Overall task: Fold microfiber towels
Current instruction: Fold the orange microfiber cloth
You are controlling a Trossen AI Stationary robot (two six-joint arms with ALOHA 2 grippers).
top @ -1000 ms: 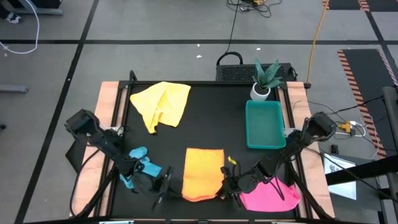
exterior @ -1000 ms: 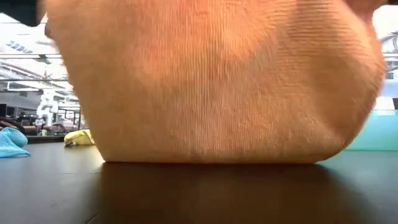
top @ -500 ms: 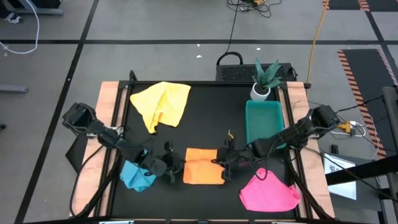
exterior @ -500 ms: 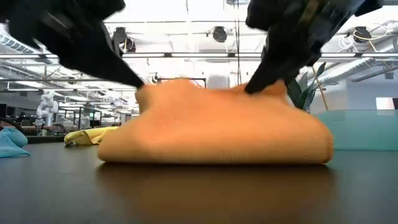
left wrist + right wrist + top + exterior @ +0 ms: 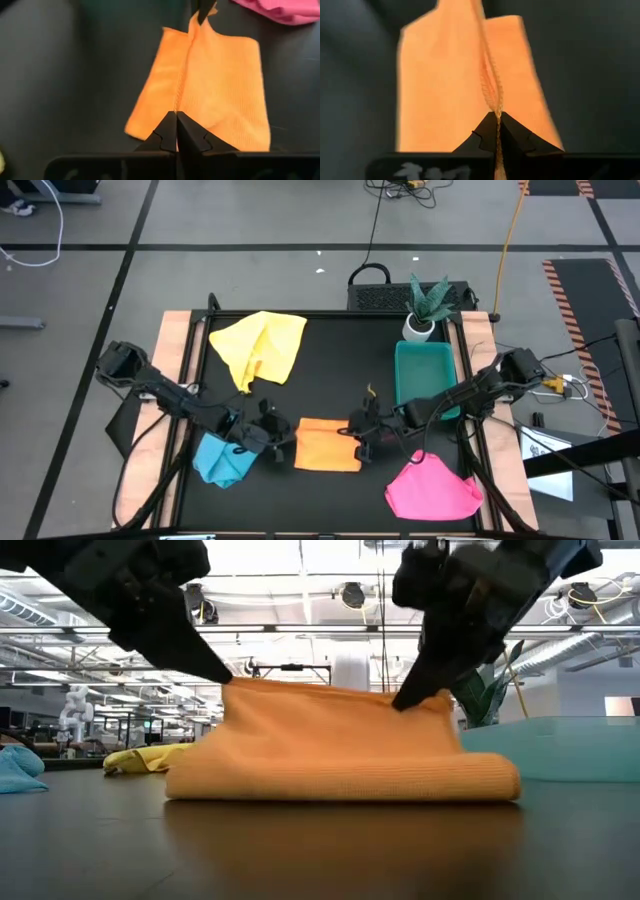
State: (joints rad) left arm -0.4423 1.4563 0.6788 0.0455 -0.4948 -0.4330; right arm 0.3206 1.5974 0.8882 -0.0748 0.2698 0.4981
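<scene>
Orange towel (image 5: 328, 457) folded (edge lifted), mid-table.

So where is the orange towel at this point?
In the high view the orange towel lies front and centre on the table, between the blue towel and the pink towel, pinched by the left claw and right claw.

Folded towel (image 5: 328, 457) centre-front; crumpled towels left (image 5: 222, 462), right (image 5: 432, 490), rear-left (image 5: 258, 348); tray (image 5: 424, 408) right, plant (image 5: 428, 308) seemingly just behind.

Both arms reach inward from opposite sides, stretched low over the tabletop. The left gripper (image 5: 283, 438) and right gripper (image 5: 352, 430) face each other near the middle, each angled downward with its fingers pinched tight together.
</scene>
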